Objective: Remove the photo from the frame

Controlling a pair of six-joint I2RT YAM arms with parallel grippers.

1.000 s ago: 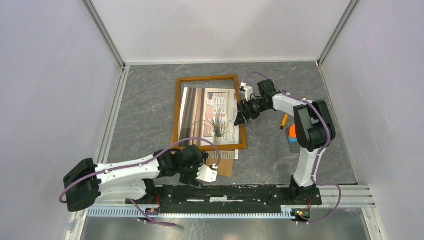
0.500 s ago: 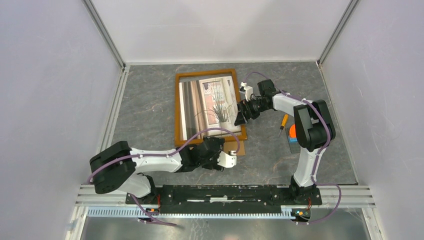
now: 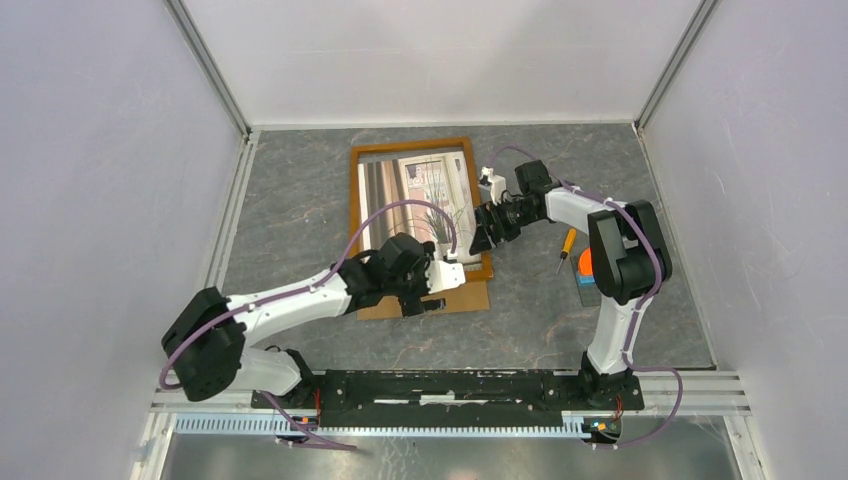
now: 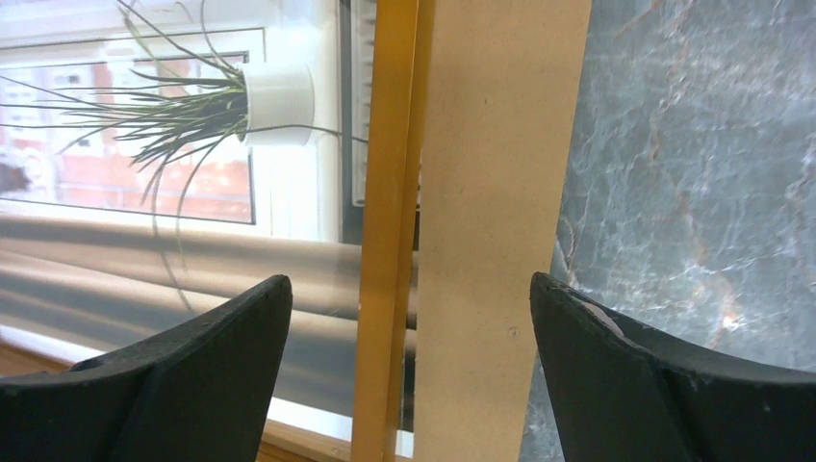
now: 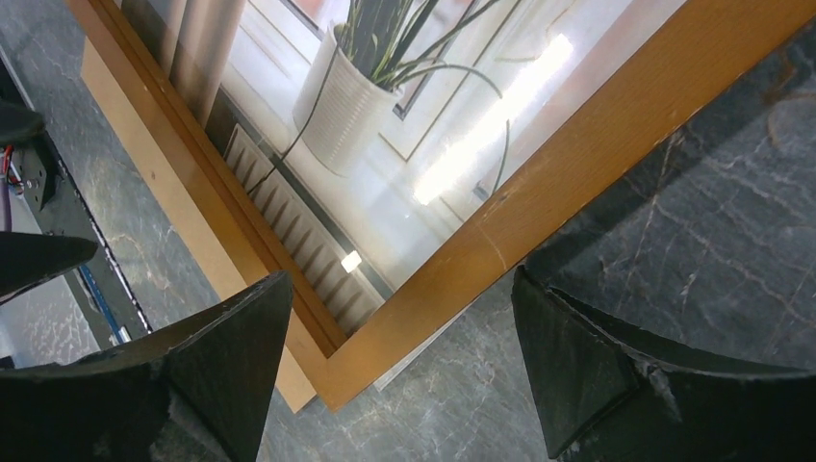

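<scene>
The frame, with narrow orange-brown moulding, lies flat on the grey table. The photo of a window, curtains and potted plant shows inside it. A brown fibreboard panel sticks out past the frame's near edge. My left gripper is open over that near edge. In the left wrist view, the left gripper has the moulding and fibreboard between its spread fingers. My right gripper is open at the frame's right side. In the right wrist view, the right gripper hangs above the moulding close to a corner, with the photo beyond.
An orange-handled screwdriver and an orange and blue object lie right of the frame, beside the right arm. White walls enclose the table on three sides. A metal rail runs along the near edge.
My left arm has swung forward to the frame's near edge. The frame has shifted slightly away, and more fibreboard shows at its near side. The right gripper has stayed put.
</scene>
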